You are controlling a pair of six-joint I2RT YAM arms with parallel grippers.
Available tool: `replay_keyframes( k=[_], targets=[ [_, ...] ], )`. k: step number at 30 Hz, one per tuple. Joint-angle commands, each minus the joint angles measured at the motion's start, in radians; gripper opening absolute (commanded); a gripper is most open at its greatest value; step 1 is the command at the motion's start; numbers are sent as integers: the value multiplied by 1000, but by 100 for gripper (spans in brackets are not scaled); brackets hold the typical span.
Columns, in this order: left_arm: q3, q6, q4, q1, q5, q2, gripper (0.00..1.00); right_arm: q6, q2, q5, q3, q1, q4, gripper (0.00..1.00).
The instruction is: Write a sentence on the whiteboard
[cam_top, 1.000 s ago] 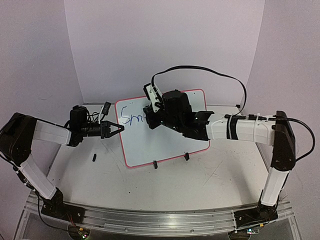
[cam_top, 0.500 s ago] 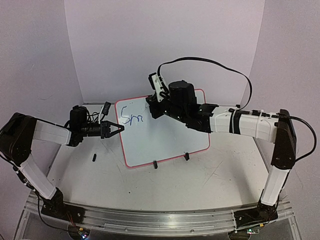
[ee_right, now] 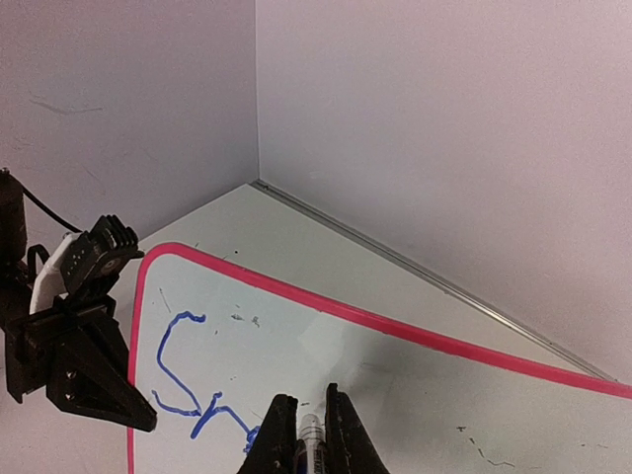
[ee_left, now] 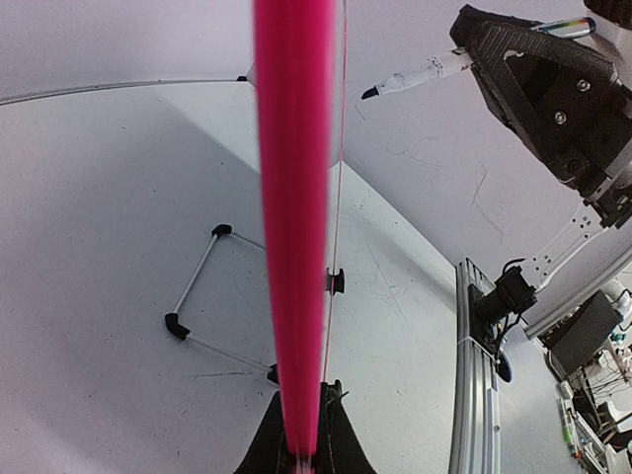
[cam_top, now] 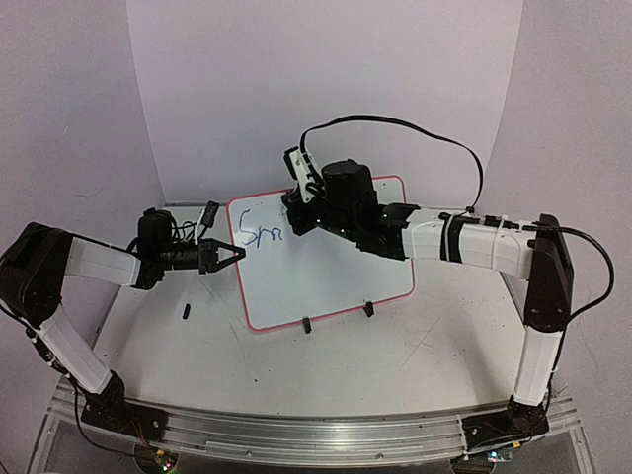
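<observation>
At whiteboard point(cam_top: 326, 272) left edge: left gripper point(cam_top: 235, 254) pinches the pink frame. Right gripper point(ee_right: 308, 405) clamps a marker point(ee_right: 310, 436), beside blue scrawl point(ee_right: 183, 380).

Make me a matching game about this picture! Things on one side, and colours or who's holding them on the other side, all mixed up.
Things:
1. whiteboard frame
2. writing
3. whiteboard feet
4. marker

Matches:
A. black
B. held in the right gripper
C. pink
D. blue

Pairs: 1-C, 2-D, 3-A, 4-B
</observation>
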Motion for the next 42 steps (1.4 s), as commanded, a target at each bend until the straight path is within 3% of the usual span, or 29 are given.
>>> replay_keyframes(
  k=[1, 25, 42],
  targets=[
    [23, 41, -19, 6, -80, 13, 0, -11, 14, 40, 60, 2, 12, 0],
    [26, 41, -23, 5, -80, 14, 0, 4, 46, 95, 52, 0, -20, 0],
    [28, 43, -24, 5, -79, 20, 0, 9, -46, 64, -12, 17, -2, 0]
  ],
)
